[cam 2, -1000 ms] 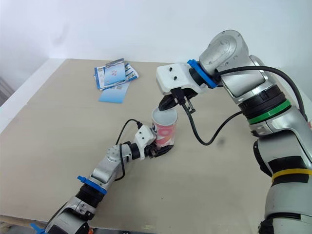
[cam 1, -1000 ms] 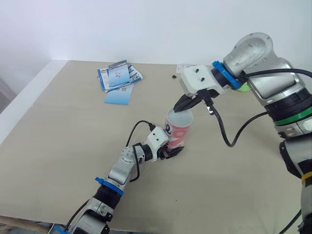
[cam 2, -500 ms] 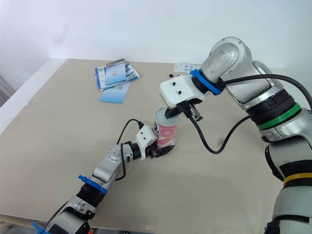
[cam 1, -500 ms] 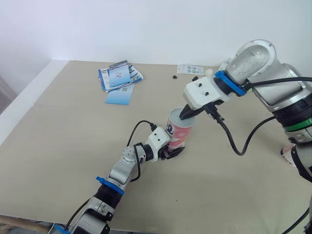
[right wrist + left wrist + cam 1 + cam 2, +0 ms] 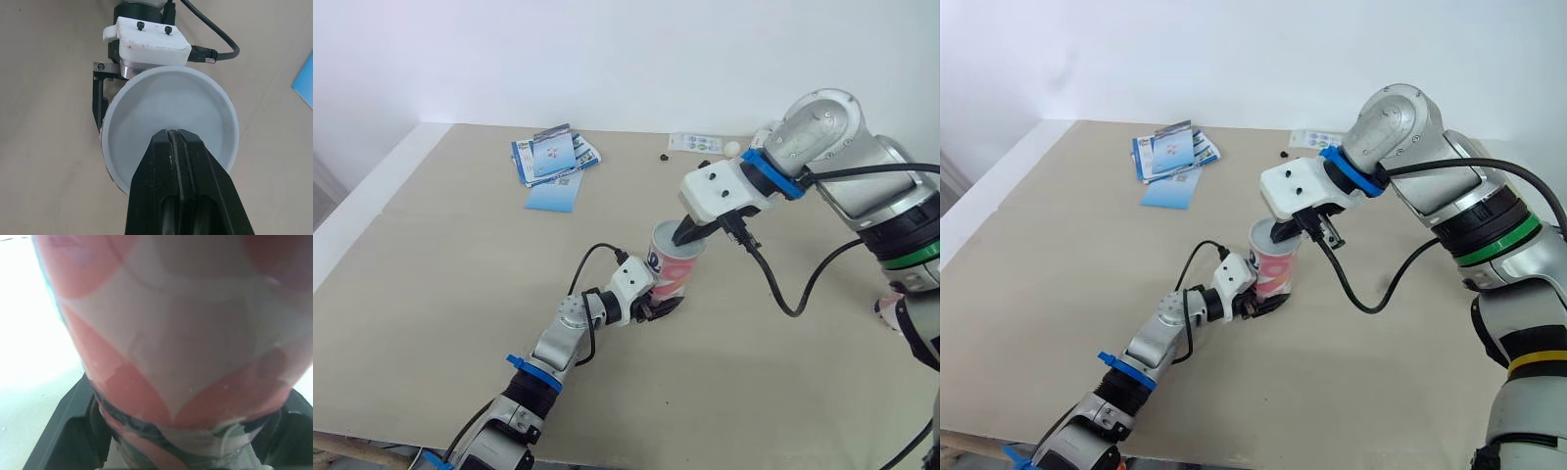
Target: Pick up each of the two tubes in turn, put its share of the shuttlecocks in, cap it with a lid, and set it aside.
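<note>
With my left pincer [image 5: 653,305] clamped on the base of the tube [image 5: 674,272] at mid-table from 7 o'clock, my right pincer [image 5: 684,234], fingers shut together, pressed what seemed its lid [image 5: 166,103], so I judged capping nearly done, with setting aside and the second tube left.

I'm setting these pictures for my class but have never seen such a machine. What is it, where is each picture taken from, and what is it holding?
This is a humanoid robot with two arms, each ending in a black two-fingered gripper. The two wide pictures come from cameras on its head, looking down; the two close-ups come from cameras on its wrists. The left gripper clamps a pink and white tube near its base, over a beige table. The right gripper, fingers shut, points into the tube's white top. Blue and white packets lie farther back.
</note>
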### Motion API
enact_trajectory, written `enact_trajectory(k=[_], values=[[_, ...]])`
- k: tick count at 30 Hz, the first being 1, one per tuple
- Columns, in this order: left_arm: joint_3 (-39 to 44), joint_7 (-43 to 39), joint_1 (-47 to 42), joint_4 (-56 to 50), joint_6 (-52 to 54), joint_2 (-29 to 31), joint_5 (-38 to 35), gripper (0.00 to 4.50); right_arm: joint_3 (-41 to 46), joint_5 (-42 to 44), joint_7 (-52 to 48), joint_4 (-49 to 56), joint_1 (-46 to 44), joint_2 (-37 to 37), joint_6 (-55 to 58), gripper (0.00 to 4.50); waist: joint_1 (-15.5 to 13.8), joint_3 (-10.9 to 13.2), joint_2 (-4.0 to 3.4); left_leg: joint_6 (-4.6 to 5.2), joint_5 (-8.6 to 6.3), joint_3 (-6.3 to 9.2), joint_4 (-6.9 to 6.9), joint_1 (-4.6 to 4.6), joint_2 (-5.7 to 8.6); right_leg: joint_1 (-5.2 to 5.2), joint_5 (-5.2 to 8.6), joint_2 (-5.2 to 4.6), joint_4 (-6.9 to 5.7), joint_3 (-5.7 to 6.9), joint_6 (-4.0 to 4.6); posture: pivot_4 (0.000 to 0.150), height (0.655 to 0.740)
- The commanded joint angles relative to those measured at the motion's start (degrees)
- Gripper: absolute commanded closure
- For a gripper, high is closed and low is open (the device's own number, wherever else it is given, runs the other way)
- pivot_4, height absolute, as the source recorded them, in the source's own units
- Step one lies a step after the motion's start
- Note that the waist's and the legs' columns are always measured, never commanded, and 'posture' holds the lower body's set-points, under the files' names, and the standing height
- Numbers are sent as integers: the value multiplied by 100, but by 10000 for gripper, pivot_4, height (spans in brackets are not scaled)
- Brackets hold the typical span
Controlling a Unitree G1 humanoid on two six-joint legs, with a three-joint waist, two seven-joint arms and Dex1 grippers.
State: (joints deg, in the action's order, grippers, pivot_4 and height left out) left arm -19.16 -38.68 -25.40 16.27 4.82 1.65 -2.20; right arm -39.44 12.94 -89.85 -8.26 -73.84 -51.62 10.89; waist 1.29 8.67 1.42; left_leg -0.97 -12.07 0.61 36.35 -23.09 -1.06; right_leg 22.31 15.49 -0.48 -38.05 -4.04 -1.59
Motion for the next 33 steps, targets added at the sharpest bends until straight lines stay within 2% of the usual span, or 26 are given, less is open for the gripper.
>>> enact_trajectory(k=[1,2,5,6,9,12,13,14,16,17,21,24,28,33], values=[[19,7,40,69,7,-8,-27,12738,128,602,-265,13,209,161,319,44039,0,0,0,0,0,0,0,0,0,0,0,0,0,0,0,1500,7400],[51,-43,41,15,17,2,-89,12738,330,798,-265,2,215,133,430,44039,0,0,1,0,0,1,0,0,-1,0,0,0,0,1,0,1500,7400],[71,-197,48,-89,83,66,-183,2157,1250,1303,-232,-62,357,173,864,45000,2,11,1,1,1,3,1,-10,-3,8,-4,3,-1,2,5,1500,7400],[75,-245,57,-124,98,87,-216,2157,1525,1472,-157,-52,398,208,1035,45000,2,19,-6,1,1,5,1,-15,-4,11,-8,4,-1,3,11,1500,7400],[97,-389,82,-278,181,168,-323,0,2178,1919,166,70,519,241,1614,35105,0,26,-11,1,0,5,1,-42,0,40,-10,4,-4,0,13,1500,7400],[114,-550,123,-473,313,307,-430,0,2830,2198,455,287,823,155,2128,21714,-3,26,-10,5,-6,10,1,-53,0,50,-10,4,-5,4,15,1500,7400],[130,-620,153,-565,367,383,-474,0,3053,2293,587,382,966,121,2287,15900,-4,27,-10,6,-6,13,1,-60,0,54,-10,4,-5,7,15,1500,7400],[167,-751,207,-722,452,528,-546,0,3324,2438,718,532,1209,31,2488,12507,-4,27,-9,6,-7,16,1,-63,0,56,-10,4,-4,10,15,1500,7400],[247,-989,312,-1016,631,825,-703,0,3719,2605,969,854,1689,-103,2794,1827,-4,28,-9,7,-7,21,2,-76,1,67,-10,5,-5,14,15,1500,7400],[278,-1083,353,-1135,714,958,-778,0,3855,2644,1074,998,1903,-155,2894,515,-2,29,-9,7,-7,19,2,-81,2,73,-10,5,-6,12,15,1500,7400],[741,-2161,574,-1743,1216,2164,-1513,0,4489,2733,1628,2048,3763,-365,3156,515,22,34,-8,7,-9,23,2,-86,-13,79,-6,23,-10,17,25,1500,7400],[1011,-2545,375,-1693,1408,2526,-1905,0,4673,2668,2056,2410,4756,-150,3057,515,14,53,-36,8,-7,14,6,-82,-14,85,0,29,-20,11,19,1500,7400],[1044,-2720,-26,-1538,1565,2443,-2118,0,4359,2018,2757,2551,5683,453,2348,515,8,59,-32,6,2,8,29,-92,-13,82,1,34,-20,17,-12,1500,7400],[800,-2686,-304,-1348,1490,2027,-1988,0,3914,1324,3308,2187,6039,1295,1478,515,15,65,-23,7,9,-25,49,-98,-10,82,-20,32,-15,-5,-38,1500,7400]])
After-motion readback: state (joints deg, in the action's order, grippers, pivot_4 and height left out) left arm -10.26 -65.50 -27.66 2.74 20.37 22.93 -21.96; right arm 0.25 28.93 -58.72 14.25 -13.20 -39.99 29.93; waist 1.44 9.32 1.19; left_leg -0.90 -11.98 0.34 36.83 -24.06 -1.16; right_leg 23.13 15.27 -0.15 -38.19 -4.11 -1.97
